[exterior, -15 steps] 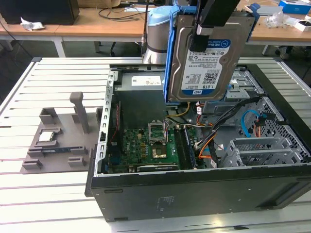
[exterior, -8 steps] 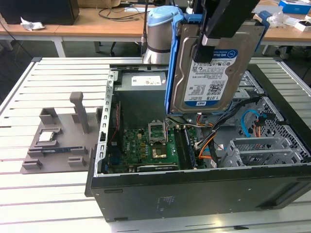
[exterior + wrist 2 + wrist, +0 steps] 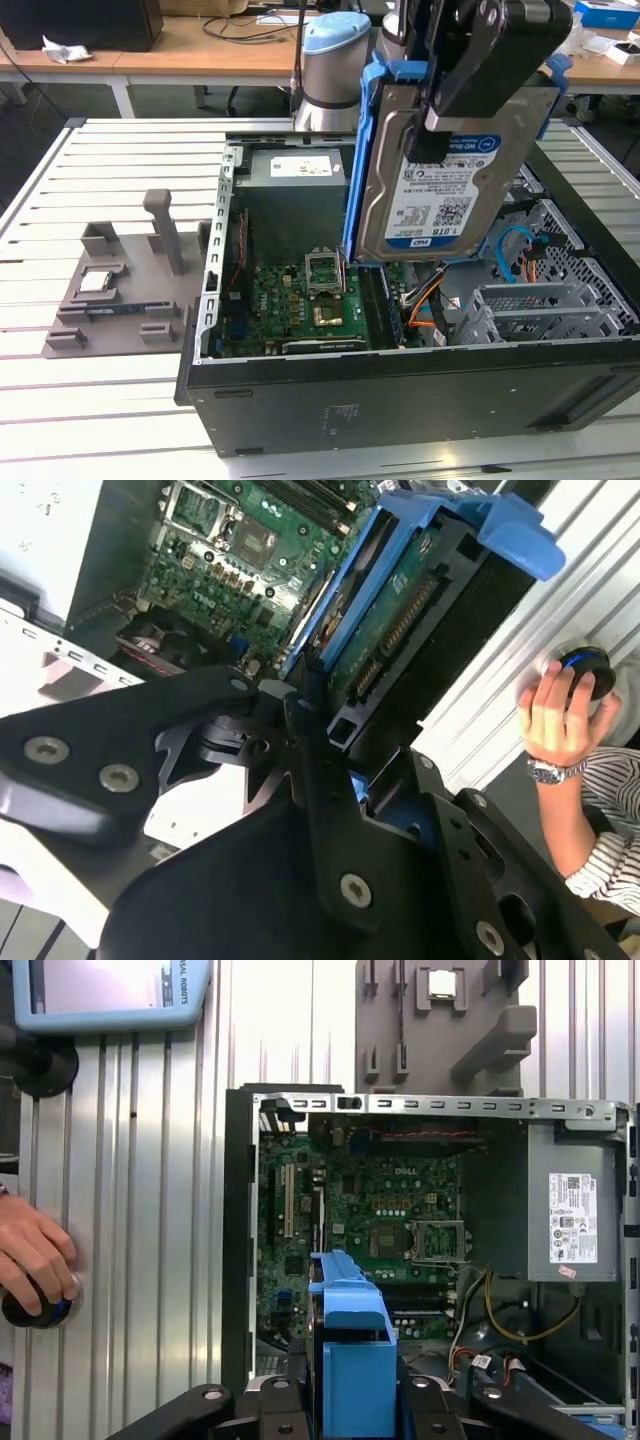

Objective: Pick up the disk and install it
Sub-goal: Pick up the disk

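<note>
While one slatted metal table (image 3: 110, 400) carries everything, one open computer case (image 3: 400, 400) lies on its side upon it, its open side facing up. One robot arm base (image 3: 335, 70) stands at the far side of the case. Inside the case, one grey power supply (image 3: 295, 190) sits at the far end toward the exterior view's left, and one green motherboard (image 3: 300, 300) lies flat on the case floor nearer the camera, with one CPU socket (image 3: 437, 1242) on it. One grey drive cage (image 3: 540, 310) sits in the case toward the exterior view's right.

The gripper (image 3: 432, 135) is clamped on the disk (image 3: 440, 200), one black finger pressed against its labelled face. The disk is off the table, held upright on edge above the case interior, between the motherboard and the drive cage, its blue carrier frame running round its edges.

One grey fixture plate (image 3: 120, 290) lies on the table to the exterior view's left, just beside the case, and one small square chip (image 3: 97, 282) rests in it. In both wrist views one hand (image 3: 40, 1260) rests on one black-and-blue knob (image 3: 35, 1308) at the table's edge.
</note>
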### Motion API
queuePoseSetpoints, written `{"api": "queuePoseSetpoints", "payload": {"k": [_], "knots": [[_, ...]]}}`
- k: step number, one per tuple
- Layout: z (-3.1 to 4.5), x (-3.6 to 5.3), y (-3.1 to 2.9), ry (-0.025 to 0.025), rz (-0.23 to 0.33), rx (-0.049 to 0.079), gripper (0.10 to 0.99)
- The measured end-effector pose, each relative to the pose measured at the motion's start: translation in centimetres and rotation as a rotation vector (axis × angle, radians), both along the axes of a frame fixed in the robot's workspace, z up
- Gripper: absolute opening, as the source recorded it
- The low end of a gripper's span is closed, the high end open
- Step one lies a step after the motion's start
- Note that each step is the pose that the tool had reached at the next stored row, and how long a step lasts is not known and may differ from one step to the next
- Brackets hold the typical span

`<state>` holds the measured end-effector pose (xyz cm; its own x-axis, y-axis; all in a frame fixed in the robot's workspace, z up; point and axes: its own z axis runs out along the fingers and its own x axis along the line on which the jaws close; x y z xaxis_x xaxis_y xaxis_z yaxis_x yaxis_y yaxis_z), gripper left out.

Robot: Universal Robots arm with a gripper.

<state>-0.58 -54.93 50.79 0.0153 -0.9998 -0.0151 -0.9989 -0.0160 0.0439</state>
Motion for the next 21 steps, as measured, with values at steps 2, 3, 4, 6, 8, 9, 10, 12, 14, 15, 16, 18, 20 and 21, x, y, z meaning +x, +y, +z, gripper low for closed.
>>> {"api": "queuePoseSetpoints", "payload": {"k": [2, 3, 4, 6, 8, 9, 10, 12, 14, 15, 16, 18, 20, 21], "knots": [[-0.25, 0.26, -0.08, 0.0002, 0.0, 0.0, 0.365], [-0.34, 0.4, -0.11, 0.0001, 0.0, 0.0, 0.365], [-0.39, 0.49, -0.14, 0.0002, 0.0, 0.0, 0.365], [-0.49, 0.69, -0.17, 0.0003, 0.0, 0.0, 0.365], [-0.6, 0.93, -0.2, 0.0004, 0.0, 0.0, 0.365], [-0.67, 1.17, -0.21, 0.0005, 0.0, 0.0, 0.365], [-0.79, 1.56, -0.21, 0.001, 0.0, 0.0, 0.365], [-1.08, 2.02, -0.21, 0.0019, 0.0, 0.0, 0.365], [-1.25, 2.26, -0.21, 0.0021, 0.0, 0.0, 0.365], [-1.31, 2.38, -0.21, 0.0022, 0.0, 0.0, 0.365], [-1.4, 2.55, -0.21, 0.0023, 0.0, 0.0, 0.365], [-1.53, 2.81, -0.21, 0.0024, 0.0, 0.0, 0.365], [-1.67, 3.18, -0.21, 0.0027, 0.0, 0.0, 0.365], [-1.75, 3.32, -0.21, 0.0029, 0.0, 0.0, 0.365]]}}
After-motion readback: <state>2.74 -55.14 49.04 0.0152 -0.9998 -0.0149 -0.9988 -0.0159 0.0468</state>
